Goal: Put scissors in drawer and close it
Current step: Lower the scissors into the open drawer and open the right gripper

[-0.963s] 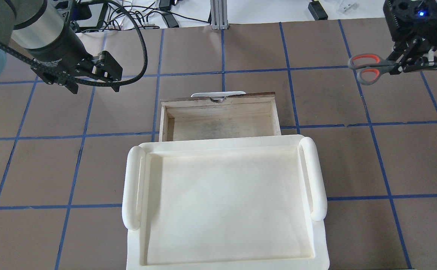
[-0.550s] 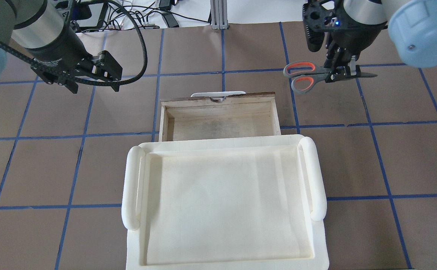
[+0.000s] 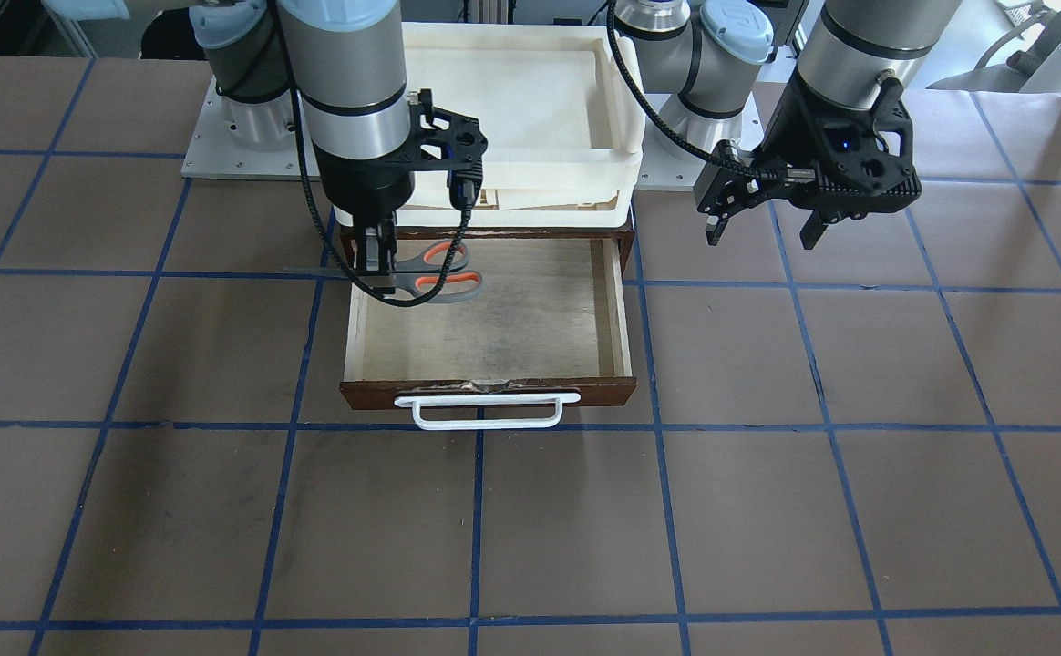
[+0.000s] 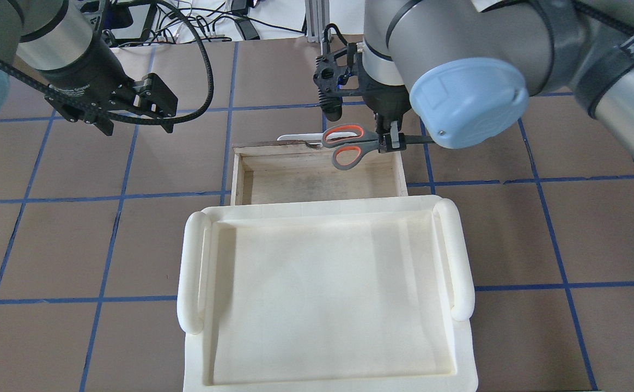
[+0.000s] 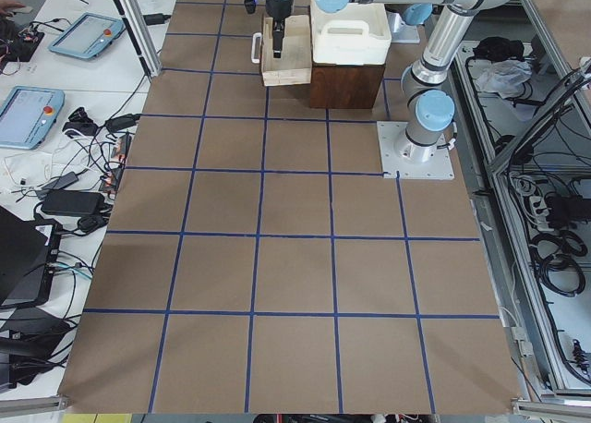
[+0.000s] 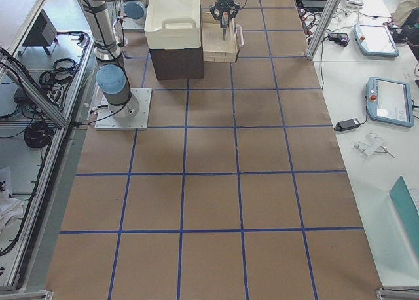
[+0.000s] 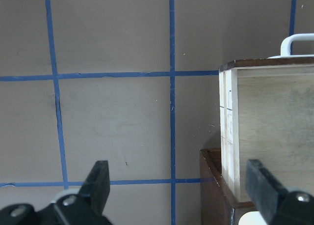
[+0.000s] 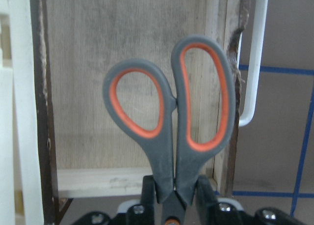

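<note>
Findings, front-facing view, taken from the bottom of the frame upward.

1. Table [image 3: 530, 528]: the lower third shows only the brown gridded surface.
2. Handle [image 3: 487, 410]: white bar at lower centre, on the drawer's dark front. Nothing touches it.
3. Drawer [image 3: 530, 319]: pulled out at frame centre. The pale floor is bare and nothing lies in it.
4. Scissors [image 3: 454, 287]: at the upper left of the drawer opening, lying level along the drawer's width. They are pinched at the neck by the right gripper [image 3: 378, 271], which points straight down. The loops are over the opening and the blade tip passes left beyond the side wall. The right wrist view shows both loops over the floor, the larger loop reaching the edge of the front board. By my reading they are held clear above the drawer and are not resting in it.
5. Tray [image 3: 617, 169]: cream, at top centre behind the drawer.
6. Left gripper [image 3: 760, 228]: upper right, over the table and well apart from the drawer. Its fingers are spread and hold nothing.

Assessment: pick-up and carry are done. Lowering and release are not yet done. The blade overhang looks to need correcting first, in my judgement. Closing the drawer remains.
</note>
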`<state>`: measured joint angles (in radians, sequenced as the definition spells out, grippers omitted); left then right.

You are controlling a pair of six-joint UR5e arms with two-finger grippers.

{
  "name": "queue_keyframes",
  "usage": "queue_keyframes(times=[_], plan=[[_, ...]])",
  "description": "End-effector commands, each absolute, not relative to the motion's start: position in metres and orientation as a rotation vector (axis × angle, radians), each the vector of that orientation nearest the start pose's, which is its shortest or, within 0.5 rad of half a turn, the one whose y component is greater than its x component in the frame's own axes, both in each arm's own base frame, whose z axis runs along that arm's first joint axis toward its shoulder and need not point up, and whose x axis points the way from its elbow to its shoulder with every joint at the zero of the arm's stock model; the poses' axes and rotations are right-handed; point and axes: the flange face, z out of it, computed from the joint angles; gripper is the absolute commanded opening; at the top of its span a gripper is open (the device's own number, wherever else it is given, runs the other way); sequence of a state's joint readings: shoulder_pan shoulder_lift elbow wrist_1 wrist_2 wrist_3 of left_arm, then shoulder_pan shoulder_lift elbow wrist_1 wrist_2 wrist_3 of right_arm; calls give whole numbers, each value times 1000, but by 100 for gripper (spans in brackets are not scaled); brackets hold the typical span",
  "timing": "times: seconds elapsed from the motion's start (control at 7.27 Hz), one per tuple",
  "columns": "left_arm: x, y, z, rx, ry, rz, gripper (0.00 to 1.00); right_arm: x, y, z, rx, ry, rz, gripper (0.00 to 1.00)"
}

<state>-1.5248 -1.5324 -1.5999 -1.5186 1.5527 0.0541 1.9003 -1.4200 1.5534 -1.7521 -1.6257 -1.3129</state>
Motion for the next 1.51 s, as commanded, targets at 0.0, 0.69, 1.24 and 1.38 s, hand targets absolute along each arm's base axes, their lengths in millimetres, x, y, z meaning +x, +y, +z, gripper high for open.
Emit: queue_keyframes(times=[0.0,0.69,1.24,1.38], plan=[[-113,-487,498,11,3158,-101,100,354,-482,391,-2321,2194,16,0],[-113,-487,497,11,3157,-96,100,397,-489,340,-2260,2181,-26,0],[-114,-488,495,11,3159,-89,100,405,-486,328,-2275,2169,8,4],[-114,-488,495,11,3158,-89,100,406,-486,326,-2267,2165,7,69]])
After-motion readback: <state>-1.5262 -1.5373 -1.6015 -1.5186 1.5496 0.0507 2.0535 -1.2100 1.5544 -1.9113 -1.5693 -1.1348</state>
